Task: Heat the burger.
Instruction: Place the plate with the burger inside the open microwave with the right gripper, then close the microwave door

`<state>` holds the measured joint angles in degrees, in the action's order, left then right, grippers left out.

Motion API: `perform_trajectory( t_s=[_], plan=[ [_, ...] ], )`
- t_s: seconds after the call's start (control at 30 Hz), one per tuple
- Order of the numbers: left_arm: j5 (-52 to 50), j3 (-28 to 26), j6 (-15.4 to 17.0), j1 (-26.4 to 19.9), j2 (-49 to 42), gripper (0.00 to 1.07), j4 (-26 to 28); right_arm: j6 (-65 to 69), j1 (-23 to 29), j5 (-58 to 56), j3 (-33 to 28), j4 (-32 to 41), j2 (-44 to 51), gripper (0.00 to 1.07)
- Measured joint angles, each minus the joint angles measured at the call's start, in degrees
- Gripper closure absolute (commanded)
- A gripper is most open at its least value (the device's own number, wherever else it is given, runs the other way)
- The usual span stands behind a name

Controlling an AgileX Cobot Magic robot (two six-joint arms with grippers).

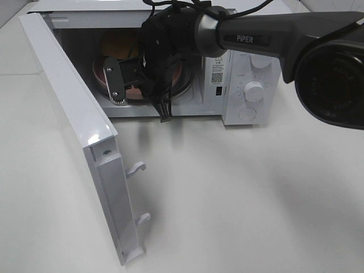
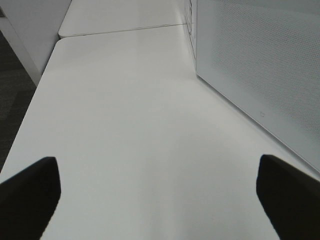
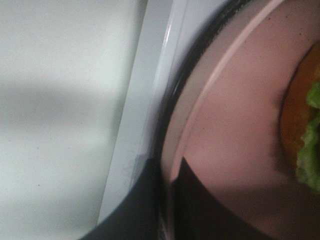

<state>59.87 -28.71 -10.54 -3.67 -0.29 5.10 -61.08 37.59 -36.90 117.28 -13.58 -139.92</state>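
Microwave point(image 1: 250, 91) with its door point(image 1: 85, 125) swung wide. The burger point(image 1: 119, 42) sits on a pink plate point(image 3: 235, 125) inside the cavity. The right claw point(image 3: 167, 205) is pressed together, pinching the plate's rim. The left claw point(image 2: 160, 200) is spread and empty above the worktop point(image 2: 125, 125). Risk: withdrawing without releasing would drag the plate back out. Only the right wrist view shows the pinch. The high and left wrist views show the door.

One microwave point(image 1: 250, 34) is holding one burger point(image 1: 119, 42) on one plate point(image 3: 235, 125). Two knobs point(image 1: 253, 91) are sitting at three o'clock, and two door hooks point(image 1: 137, 168) are jutting at seven.
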Motion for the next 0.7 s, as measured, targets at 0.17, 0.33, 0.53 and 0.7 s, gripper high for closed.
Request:
perform_trajectory(
  t_s=[0.17,0.33,0.53,0.7],
  plan=[
    [0.0,0.0,0.0,0.0,0.0,0.07,0.0,0.4,0.0,0.1,0.1,0.2,0.0,0.92],
    [0.0,0.0,0.0,0.0,0.0,0.07,0.0,0.5,0.0,1.2,0.3,0.2,0.0,0.68],
    [0.0,0.0,0.0,0.0,0.0,0.07,0.0,0.5,0.0,1.0,0.7,0.7,0.2,0.50],
    [0.0,0.0,0.0,0.0,0.0,0.07,0.0,2.0,0.0,-1.3,0.7,1.1,1.1,0.40]
  ],
)
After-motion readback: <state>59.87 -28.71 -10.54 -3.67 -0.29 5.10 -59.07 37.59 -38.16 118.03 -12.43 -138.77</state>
